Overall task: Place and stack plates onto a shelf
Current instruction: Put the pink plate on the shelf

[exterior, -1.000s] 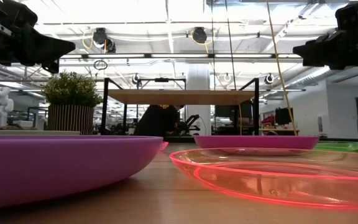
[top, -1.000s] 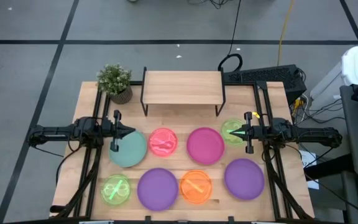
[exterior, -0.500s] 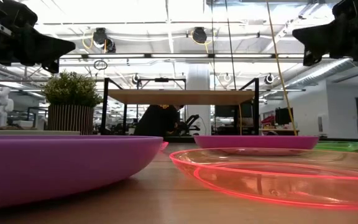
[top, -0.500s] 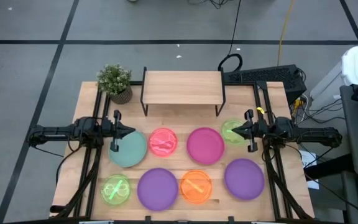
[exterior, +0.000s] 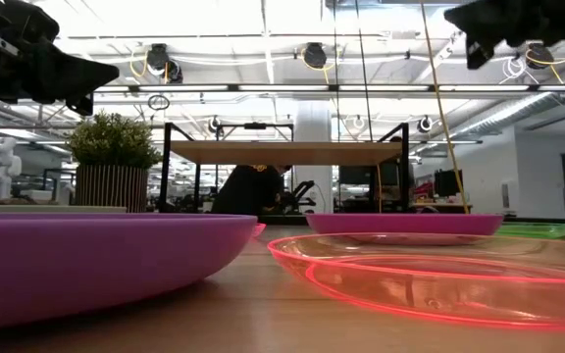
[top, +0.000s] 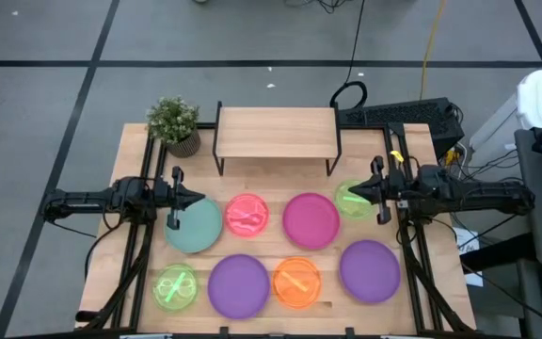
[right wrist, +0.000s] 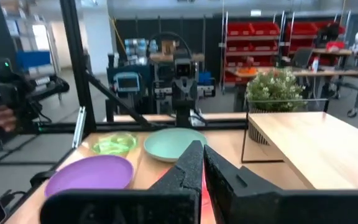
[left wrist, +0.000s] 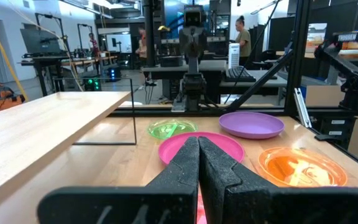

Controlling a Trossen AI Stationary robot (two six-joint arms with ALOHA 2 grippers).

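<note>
Several round plates lie flat on the wooden table: a teal plate (top: 196,228), a pink plate (top: 246,214), a magenta plate (top: 310,219), a lime-green plate (top: 353,201), two purple plates (top: 238,284) (top: 370,270), an orange plate (top: 296,281) and a second lime-green plate (top: 174,287). The shelf (top: 276,132) stands bare at the table's far side. My left gripper (top: 199,200) hovers shut over the teal plate's far edge. My right gripper (top: 350,194) hovers shut above the lime-green plate at the right, high over the table (exterior: 451,16).
A potted plant (top: 174,122) stands left of the shelf at the far left corner. A keyboard (top: 403,115) and cables lie beyond the far right corner. People show in the room behind the table.
My right gripper has risen well above the table, staying shut, over the lime-green plate at the right. The plates have kept still.
</note>
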